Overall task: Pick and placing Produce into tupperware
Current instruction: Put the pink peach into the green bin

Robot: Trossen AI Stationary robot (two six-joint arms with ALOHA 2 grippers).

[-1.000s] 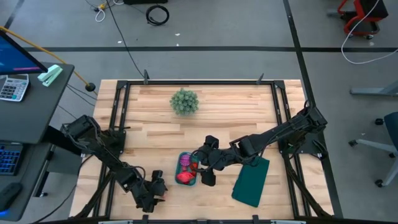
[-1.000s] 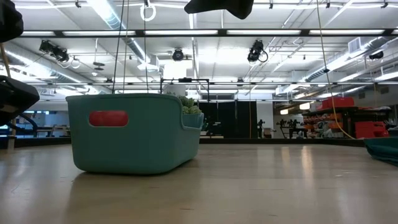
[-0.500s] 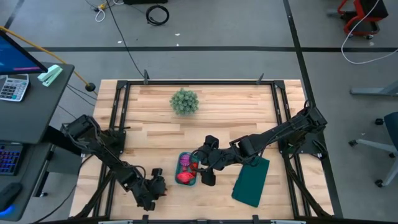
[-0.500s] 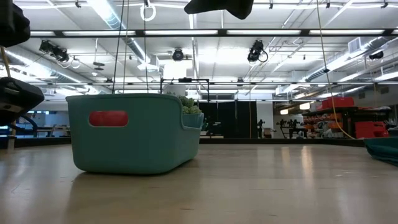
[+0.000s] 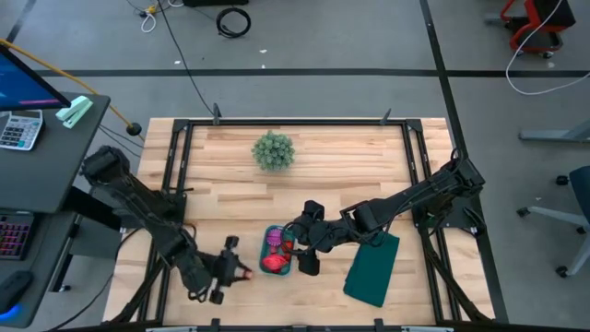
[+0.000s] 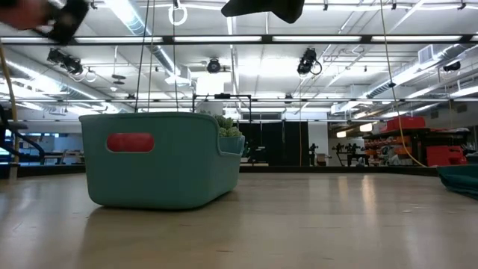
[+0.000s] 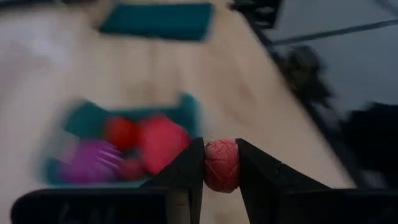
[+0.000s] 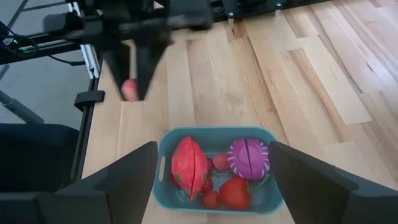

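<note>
The left claw (image 7: 221, 167) is clamped on a small round pinkish-red toy fruit (image 7: 221, 164), pinched between its two dark fingers (image 7: 184, 171). In the high view this left claw (image 5: 232, 271) sits near the front edge of the light wooden slatted surface (image 5: 332, 175), just beside the small teal-blue rounded-rectangular plastic tub (image 5: 277, 251) on its left.

The tub (image 8: 214, 167) already holds a large red pointed piece (image 8: 190, 163), a round purple piece (image 8: 247, 157), a red strawberry-like piece (image 8: 235, 192) and some smaller red bits.

The right claw (image 5: 307, 262) hovers at the tub's right side, its fingers (image 8: 326, 183) spread wide apart with nothing between them.

A flat dark-green rectangular slab (image 5: 371, 267) lies toward the front right corner. A spiky green ball-shaped plant (image 5: 273, 150) stands near the back edge.
</note>
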